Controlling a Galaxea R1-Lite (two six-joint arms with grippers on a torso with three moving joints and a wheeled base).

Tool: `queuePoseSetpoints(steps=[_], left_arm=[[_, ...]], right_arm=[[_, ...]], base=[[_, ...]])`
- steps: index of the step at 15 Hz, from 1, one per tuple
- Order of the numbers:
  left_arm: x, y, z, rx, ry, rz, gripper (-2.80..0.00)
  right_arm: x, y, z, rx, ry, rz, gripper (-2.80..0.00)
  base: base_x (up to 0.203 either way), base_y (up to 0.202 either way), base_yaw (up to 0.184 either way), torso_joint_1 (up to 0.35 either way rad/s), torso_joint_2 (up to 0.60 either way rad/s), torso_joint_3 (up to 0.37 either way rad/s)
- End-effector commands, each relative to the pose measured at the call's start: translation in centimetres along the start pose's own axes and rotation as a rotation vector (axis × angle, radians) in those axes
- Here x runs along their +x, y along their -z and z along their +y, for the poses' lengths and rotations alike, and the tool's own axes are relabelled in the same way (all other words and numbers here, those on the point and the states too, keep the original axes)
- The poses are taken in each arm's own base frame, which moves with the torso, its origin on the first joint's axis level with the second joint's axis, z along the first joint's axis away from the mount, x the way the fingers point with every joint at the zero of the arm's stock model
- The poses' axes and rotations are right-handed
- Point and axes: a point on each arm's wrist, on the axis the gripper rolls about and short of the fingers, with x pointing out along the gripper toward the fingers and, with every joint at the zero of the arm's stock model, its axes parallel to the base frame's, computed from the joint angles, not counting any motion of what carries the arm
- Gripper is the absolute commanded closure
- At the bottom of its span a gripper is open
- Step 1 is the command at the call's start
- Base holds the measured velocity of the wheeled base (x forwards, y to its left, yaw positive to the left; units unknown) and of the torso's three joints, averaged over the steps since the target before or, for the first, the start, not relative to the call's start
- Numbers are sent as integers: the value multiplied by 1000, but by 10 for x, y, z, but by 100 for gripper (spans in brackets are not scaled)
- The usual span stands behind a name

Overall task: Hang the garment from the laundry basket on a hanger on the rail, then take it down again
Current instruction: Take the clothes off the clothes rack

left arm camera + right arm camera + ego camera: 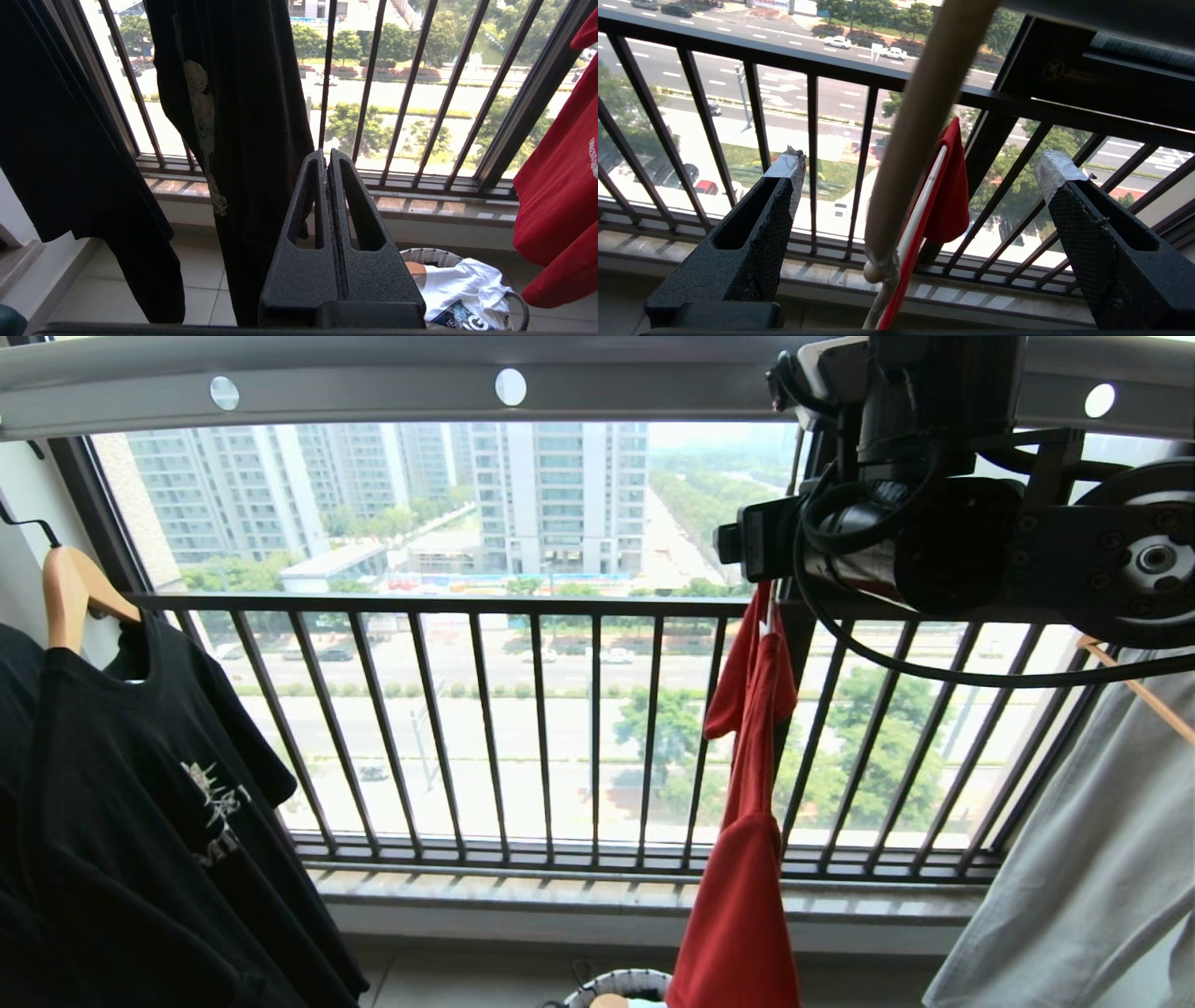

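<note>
The red garment (747, 756) hangs edge-on in front of the balcony bars, just below my right arm (934, 523). It also shows in the left wrist view as the garment (560, 186). It is draped on the thin white hanger (924, 200), whose twisted neck (882, 275) and hook rise between the fingers of my right gripper (922, 161). That gripper is open and touches nothing. My arm hides the hook's top at the grey rail (373, 383). My left gripper (327, 154) is parked low and shut, holding nothing. The laundry basket (621, 982) stands on the floor below the garment.
A black T-shirt (140, 803) on a wooden hanger (70, 593) hangs at the left. A pale garment (1092, 859) hangs at the right. The black balcony railing (523, 728) runs behind. A white T-shirt (467, 282) lies in the basket (430, 255).
</note>
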Motion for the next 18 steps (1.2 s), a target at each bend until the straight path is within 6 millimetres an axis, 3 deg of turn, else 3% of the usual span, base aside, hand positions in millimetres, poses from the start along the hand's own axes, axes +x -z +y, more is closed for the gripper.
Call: queuePoseSetpoints(steps=[1, 2, 9, 18], left_arm=[[0, 0, 0, 0, -1, 1, 0], [0, 0, 0, 0, -1, 0, 0], [0, 0, 0, 0, -1, 0, 0], [0, 0, 0, 0, -1, 0, 0]], right_arm=[[6, 3, 2, -11, 9, 8, -280], [6, 3, 2, -11, 6, 7, 0], [17, 8, 4, -1, 2, -2, 0], [17, 6, 2, 44, -7, -52, 0]], base=[[0, 0, 0, 0, 0, 0], [0, 0, 0, 0, 0, 0], [0, 0, 0, 0, 0, 0], [0, 0, 0, 0, 0, 0]])
